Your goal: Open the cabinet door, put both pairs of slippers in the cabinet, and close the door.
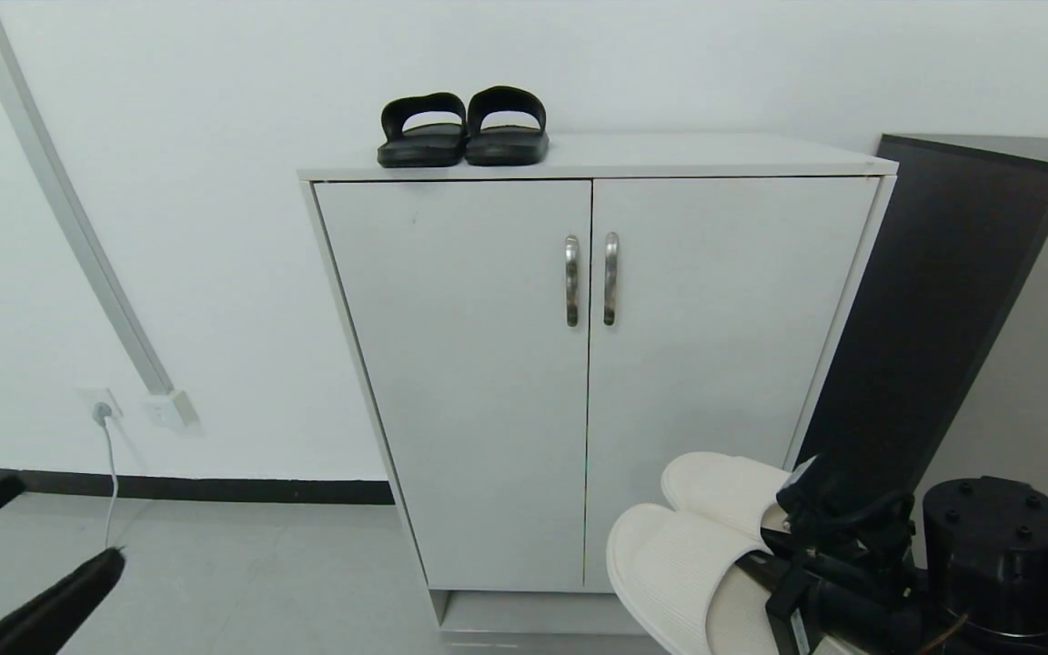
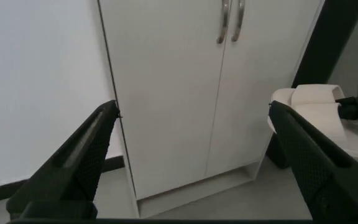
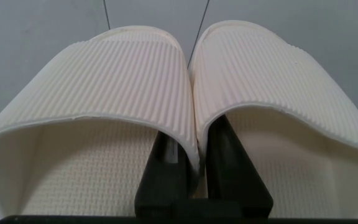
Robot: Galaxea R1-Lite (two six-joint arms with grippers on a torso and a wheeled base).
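In the head view the right end effector [image 1: 792, 546] is gripping the white slippers [image 1: 679, 555] as a pair, their toes pointing ahead of it toward the cabinet [image 1: 469, 391]. The cabinet's two doors are sitting shut, with the handles [image 1: 571, 280] side by side well above and ahead of that end effector. The black slippers [image 1: 462, 127] are resting on the cabinet's top, higher again. The left end effector [image 1: 69, 518] is hanging low with its fingers spread wide and nothing between them. In the left wrist view the left end effector [image 2: 192, 109] is gaping toward the lower front of the cabinet [image 2: 166, 93], with the handles [image 2: 224, 18] lying above it. In the right wrist view the right end effector [image 3: 194, 171] is pinching the two adjoining inner side walls of the white slippers [image 3: 104, 87] together. The white slippers are looking light, soft and ribbed, likely to flex or slide apart, so those joined inner walls are seeming the surest hold. The handles are looking rigid and smooth, probably best hooked at mid-length.
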